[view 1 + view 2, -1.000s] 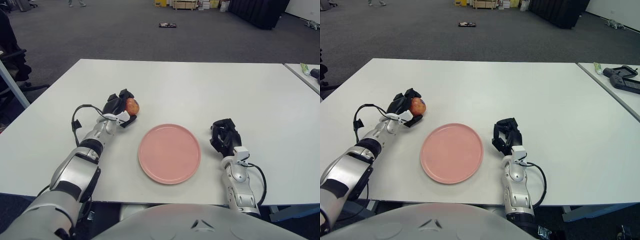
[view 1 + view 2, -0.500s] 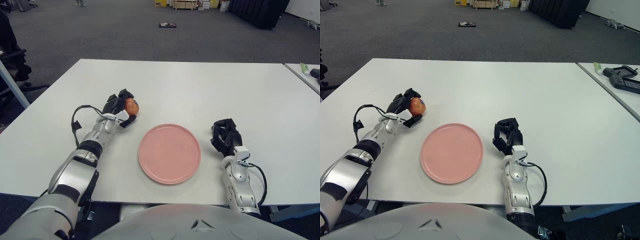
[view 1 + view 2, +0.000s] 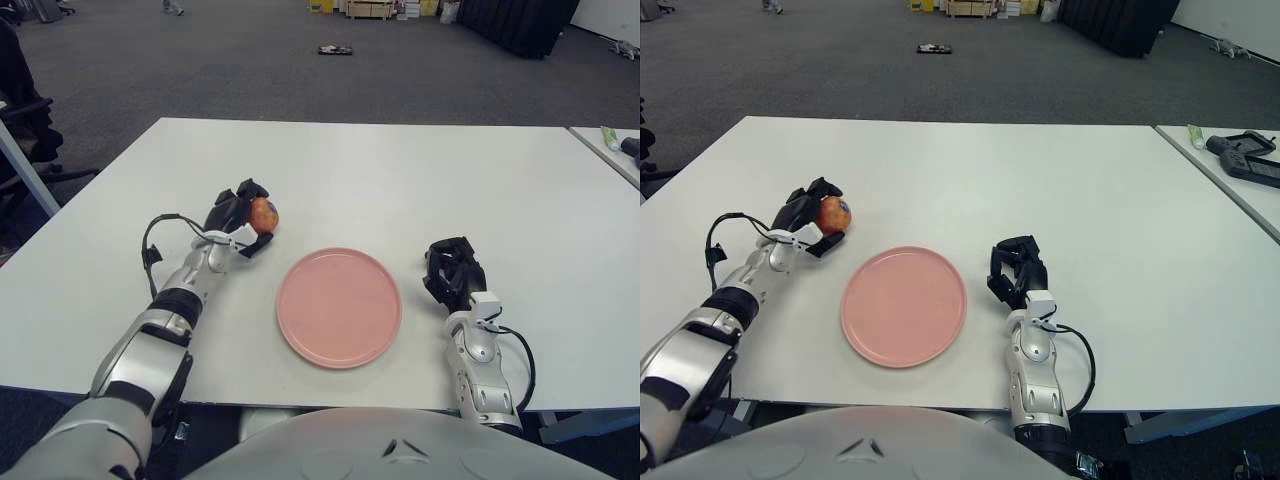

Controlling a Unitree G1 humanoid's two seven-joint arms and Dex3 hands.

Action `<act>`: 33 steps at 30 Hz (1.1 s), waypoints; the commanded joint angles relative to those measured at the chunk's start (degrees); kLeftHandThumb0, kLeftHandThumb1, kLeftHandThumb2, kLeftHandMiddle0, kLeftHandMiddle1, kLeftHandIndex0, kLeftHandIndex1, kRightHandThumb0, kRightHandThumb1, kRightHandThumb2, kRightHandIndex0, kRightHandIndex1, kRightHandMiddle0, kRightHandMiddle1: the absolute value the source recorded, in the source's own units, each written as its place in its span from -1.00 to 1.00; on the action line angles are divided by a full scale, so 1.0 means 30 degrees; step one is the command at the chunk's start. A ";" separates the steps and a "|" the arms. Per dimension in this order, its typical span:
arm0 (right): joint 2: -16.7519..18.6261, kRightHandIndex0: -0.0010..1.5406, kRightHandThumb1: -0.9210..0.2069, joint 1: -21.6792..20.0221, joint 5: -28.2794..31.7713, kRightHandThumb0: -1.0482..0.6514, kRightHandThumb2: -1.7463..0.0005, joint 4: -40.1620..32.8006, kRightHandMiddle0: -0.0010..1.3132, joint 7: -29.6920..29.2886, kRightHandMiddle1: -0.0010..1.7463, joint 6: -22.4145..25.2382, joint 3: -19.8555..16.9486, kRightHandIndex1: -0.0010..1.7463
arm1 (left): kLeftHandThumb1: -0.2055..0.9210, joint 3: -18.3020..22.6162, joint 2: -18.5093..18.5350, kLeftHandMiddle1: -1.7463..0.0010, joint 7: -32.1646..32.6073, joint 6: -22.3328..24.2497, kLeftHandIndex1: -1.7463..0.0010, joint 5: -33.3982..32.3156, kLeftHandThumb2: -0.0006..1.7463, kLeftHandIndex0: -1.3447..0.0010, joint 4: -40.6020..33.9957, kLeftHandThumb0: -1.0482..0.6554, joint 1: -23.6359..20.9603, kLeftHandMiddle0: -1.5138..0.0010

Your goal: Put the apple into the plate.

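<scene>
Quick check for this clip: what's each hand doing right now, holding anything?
Left hand: closed on the apple, left of the pink plate.
Right hand: fingers curled, holding nothing, resting on the table right of the plate.

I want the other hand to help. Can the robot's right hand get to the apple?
Probably not easily. The right hand rests beyond the plate, and the left hand already wraps the apple.

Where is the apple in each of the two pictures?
Left eye view: the apple sits left of centre, gripped by the left hand, up and left of the pink plate.
Right eye view: the apple is further left in the picture.
Shared landmark: the pink plate, just right of the apple in both.
</scene>
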 commanded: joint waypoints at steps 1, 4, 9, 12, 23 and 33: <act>0.0086 -0.31 -0.75 0.0042 0.0112 -0.19 0.17 0.0610 -0.58 -0.0061 1.00 0.0402 -0.0116 0.48 | -0.05 0.0460 0.0313 -1.00 -0.0248 -0.0185 -1.00 -0.0383 0.49 0.11 -0.1268 -0.32 0.0144 -0.70; 0.0026 -0.33 -0.75 -0.0028 0.0012 -0.19 0.17 0.0713 -0.58 -0.0094 1.00 0.0473 -0.0107 0.48 | -0.10 0.0698 0.0322 -1.00 -0.0394 -0.0056 -1.00 -0.0457 0.53 0.08 -0.2324 -0.33 0.0509 -0.71; 0.0083 -0.35 -0.75 -0.0059 -0.0031 -0.19 0.17 0.0658 -0.58 -0.0195 1.00 0.0723 -0.0139 0.47 | -0.13 0.1097 0.0296 -1.00 -0.0628 0.0239 -1.00 -0.0610 0.55 0.06 -0.4299 -0.33 0.1199 -0.72; 0.0125 -0.34 -0.76 -0.0038 0.0037 -0.19 0.17 0.0571 -0.58 -0.0209 1.00 0.0831 -0.0149 0.48 | -0.14 0.1382 0.0269 -1.00 -0.0907 0.0619 -1.00 -0.0701 0.56 0.06 -0.6153 -0.34 0.1843 -0.73; 0.0060 -0.34 -0.75 -0.0148 -0.0094 -0.19 0.17 0.0746 -0.58 -0.0225 1.00 0.0690 -0.0078 0.48 | -0.18 0.2189 -0.0087 -1.00 -0.2583 0.2447 -1.00 -0.1129 0.59 0.03 -1.3716 -0.34 0.4690 -0.73; 0.0037 -0.33 -0.74 -0.0258 -0.0011 -0.20 0.16 0.0990 -0.57 -0.0091 1.00 0.0486 -0.0073 0.48 | -0.32 0.2218 -0.0875 -1.00 -0.4359 0.2559 -1.00 -0.2250 0.71 -0.07 -1.8351 -0.39 0.6778 -0.74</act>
